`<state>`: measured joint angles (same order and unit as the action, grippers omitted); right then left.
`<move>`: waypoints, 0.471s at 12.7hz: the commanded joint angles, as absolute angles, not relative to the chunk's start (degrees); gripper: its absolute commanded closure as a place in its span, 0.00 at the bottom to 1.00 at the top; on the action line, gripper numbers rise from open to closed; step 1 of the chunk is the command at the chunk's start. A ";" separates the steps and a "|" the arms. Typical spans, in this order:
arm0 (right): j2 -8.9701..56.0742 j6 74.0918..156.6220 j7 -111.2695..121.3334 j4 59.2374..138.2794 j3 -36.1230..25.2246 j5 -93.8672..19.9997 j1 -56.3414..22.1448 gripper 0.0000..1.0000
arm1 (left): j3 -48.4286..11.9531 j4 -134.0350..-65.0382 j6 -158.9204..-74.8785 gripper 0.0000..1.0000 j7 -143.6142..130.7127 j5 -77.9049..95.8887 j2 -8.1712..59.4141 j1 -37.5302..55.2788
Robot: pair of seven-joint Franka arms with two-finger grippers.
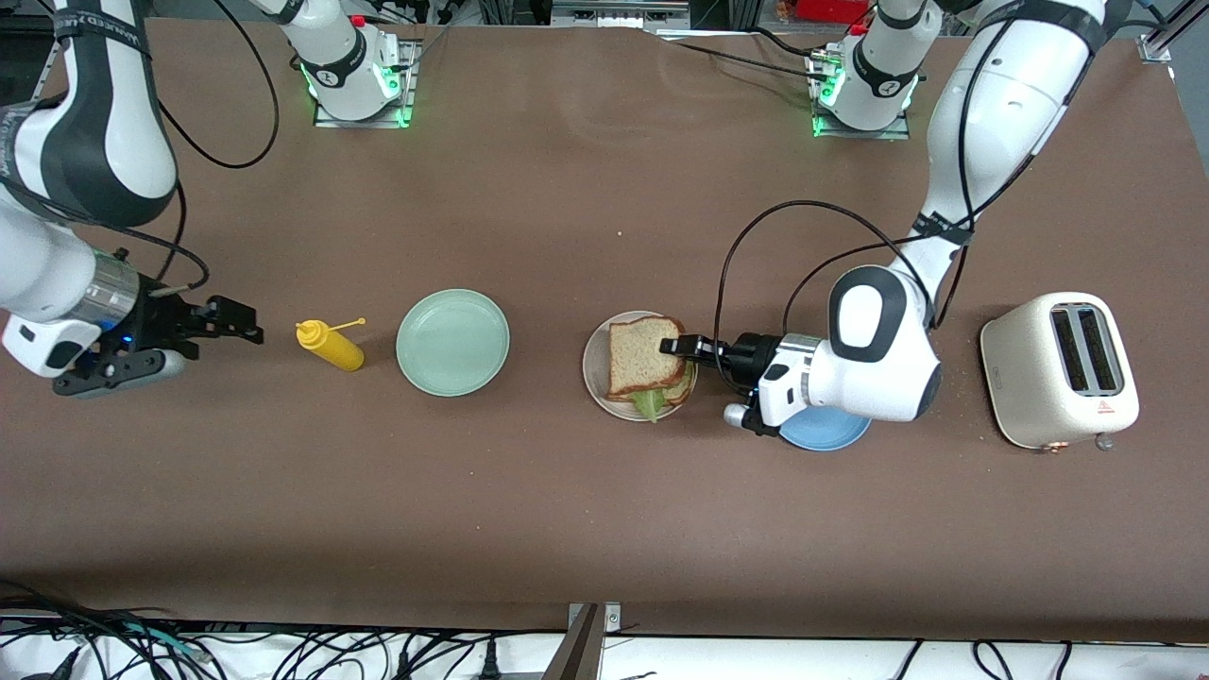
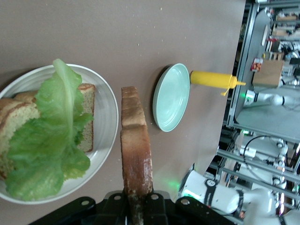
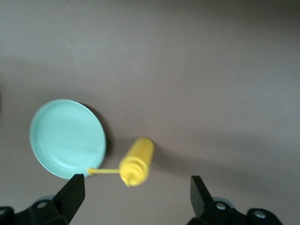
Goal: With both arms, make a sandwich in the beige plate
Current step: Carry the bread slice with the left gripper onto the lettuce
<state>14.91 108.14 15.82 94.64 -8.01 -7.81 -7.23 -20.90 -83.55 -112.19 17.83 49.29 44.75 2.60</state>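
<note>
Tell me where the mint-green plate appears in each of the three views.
Front view: mint-green plate lies between the yellow squeeze bottle and the beige plate.
Left wrist view: plate beside the bottle.
Right wrist view: plate beside the bottle.
Shared landmark: the bottle.

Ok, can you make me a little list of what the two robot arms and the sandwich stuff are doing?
left gripper: shut on the top bread slice, held over the beige plate
beige plate: holds the bottom bread slice with the lettuce on it
right gripper: open, moving over the table near the mustard bottle
mint-green plate: beside the mustard bottle
</note>
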 commanded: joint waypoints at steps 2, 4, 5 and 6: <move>10.56 104.69 10.84 97.12 -1.43 1.39 -1.78 0.01 | -20.48 -82.97 -111.62 0.95 24.08 51.24 46.58 3.69; 8.80 102.22 4.60 97.29 0.09 1.67 -0.71 0.00 | -20.39 -82.79 -111.62 0.85 24.26 50.72 48.42 3.52; 7.75 101.78 2.92 97.38 0.78 1.58 -0.53 0.00 | -20.30 -82.71 -111.71 0.69 25.48 50.63 49.30 3.60; 6.69 100.91 0.64 97.38 2.71 1.58 0.52 0.00 | -20.22 -82.53 -111.71 0.44 27.58 50.97 49.92 3.52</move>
